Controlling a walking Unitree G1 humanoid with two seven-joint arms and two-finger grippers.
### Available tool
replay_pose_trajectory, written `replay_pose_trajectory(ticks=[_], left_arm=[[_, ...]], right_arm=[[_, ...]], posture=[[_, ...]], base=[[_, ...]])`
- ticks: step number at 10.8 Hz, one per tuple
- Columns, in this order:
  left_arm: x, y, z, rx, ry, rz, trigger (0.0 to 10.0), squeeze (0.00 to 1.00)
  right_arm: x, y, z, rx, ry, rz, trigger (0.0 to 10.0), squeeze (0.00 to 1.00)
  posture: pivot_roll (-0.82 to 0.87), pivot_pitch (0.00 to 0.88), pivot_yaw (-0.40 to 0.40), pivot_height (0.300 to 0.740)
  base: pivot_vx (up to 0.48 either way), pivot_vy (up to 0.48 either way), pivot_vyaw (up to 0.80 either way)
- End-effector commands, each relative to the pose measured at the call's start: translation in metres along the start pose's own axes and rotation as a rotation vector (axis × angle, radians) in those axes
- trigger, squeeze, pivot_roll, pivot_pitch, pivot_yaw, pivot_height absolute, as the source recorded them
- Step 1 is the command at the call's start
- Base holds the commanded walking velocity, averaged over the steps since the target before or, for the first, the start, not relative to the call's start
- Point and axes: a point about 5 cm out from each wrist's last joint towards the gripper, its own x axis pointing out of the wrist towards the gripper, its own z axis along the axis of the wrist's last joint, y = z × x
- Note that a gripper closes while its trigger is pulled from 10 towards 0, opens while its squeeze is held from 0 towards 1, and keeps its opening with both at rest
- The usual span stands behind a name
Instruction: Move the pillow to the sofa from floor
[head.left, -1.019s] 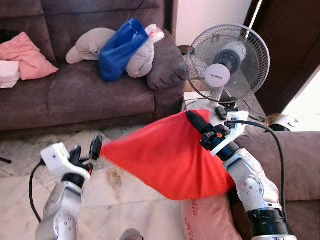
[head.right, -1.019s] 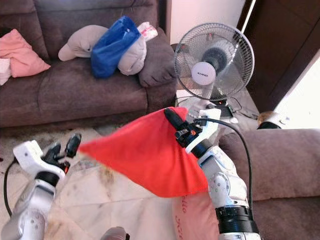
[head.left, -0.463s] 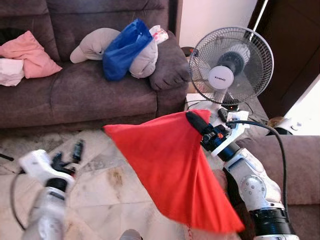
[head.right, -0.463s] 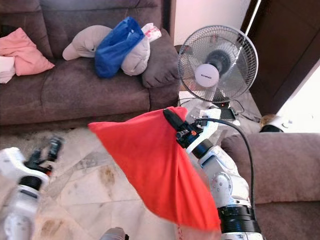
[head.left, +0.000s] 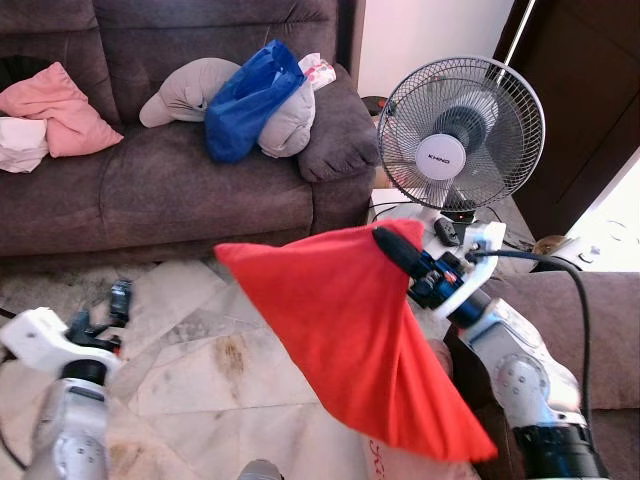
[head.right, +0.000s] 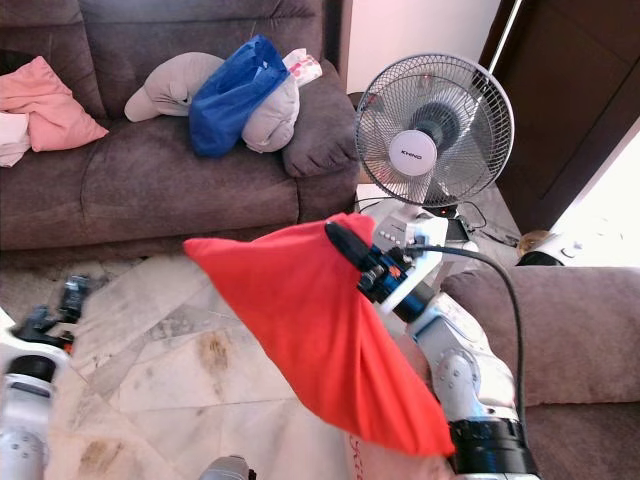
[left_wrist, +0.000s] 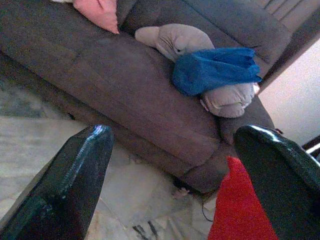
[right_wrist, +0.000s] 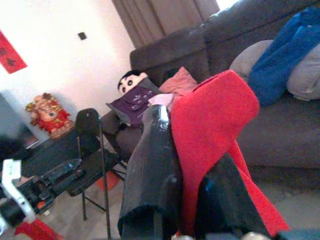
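Red pillow (head.left: 350, 330) hangs in the air, pinched at one corner by the right gripper (head.left: 392, 250).

It droops soft and floppy above the floor (head.left: 200, 370) (open sofa (head.left: 180, 190) seat ahead); left gripper (head.left: 118, 298) spread wide, holding nothing.

A home living room: brown sofa (head.left: 150, 190), standing fan (head.left: 460, 130), marble-tiled floor (head.left: 210, 370).

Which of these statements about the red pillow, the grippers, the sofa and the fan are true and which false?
1. The right gripper pinches a corner of the red pillow. True.
2. The left gripper also holds the pillow. False: it is open, apart from it.
3. The pillow rests on the sofa. False: it hangs above the floor.
4. A fan stands beside the sofa's end. True.
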Motion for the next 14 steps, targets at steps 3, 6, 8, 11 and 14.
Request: replay_pose_trajectory(ticks=[3,6,8,11,14], left_arm=[[0.004,0.007,0.003,-0.002,-0.009,0.027,10.0,0.0],[0.007,0.005,-0.012,0.198,0.118,-0.087,10.0,0.0],[0.007,0.001,-0.026,0.352,0.212,-0.176,10.0,0.0],[-0.004,-0.01,-0.068,0.55,0.447,-0.354,10.0,0.0],[-0.014,-0.028,-0.08,0.762,0.446,-0.525,10.0,0.0]], right_arm=[[0.006,0.023,0.027,-0.082,-0.083,0.188,10.0,0.0],[0.002,0.028,0.027,-0.085,-0.062,0.237,10.0,0.0],[0.002,0.028,0.027,-0.089,-0.057,0.235,10.0,0.0],[0.002,0.028,0.028,-0.101,-0.044,0.232,10.0,0.0],[0.004,0.028,0.026,-0.106,-0.034,0.227,10.0,0.0]], posture=[[0.14,0.0,-0.058,0.74],[0.13,0.0,-0.062,0.74],[0.13,0.0,-0.064,0.74],[0.12,0.0,-0.069,0.74],[0.12,0.0,-0.073,0.74]], base=[[0.0,0.0,0.0],[0.0,0.0,0.0],[0.0,0.0,0.0],[0.0,0.0,0.0],[0.0,0.0,0.0]])
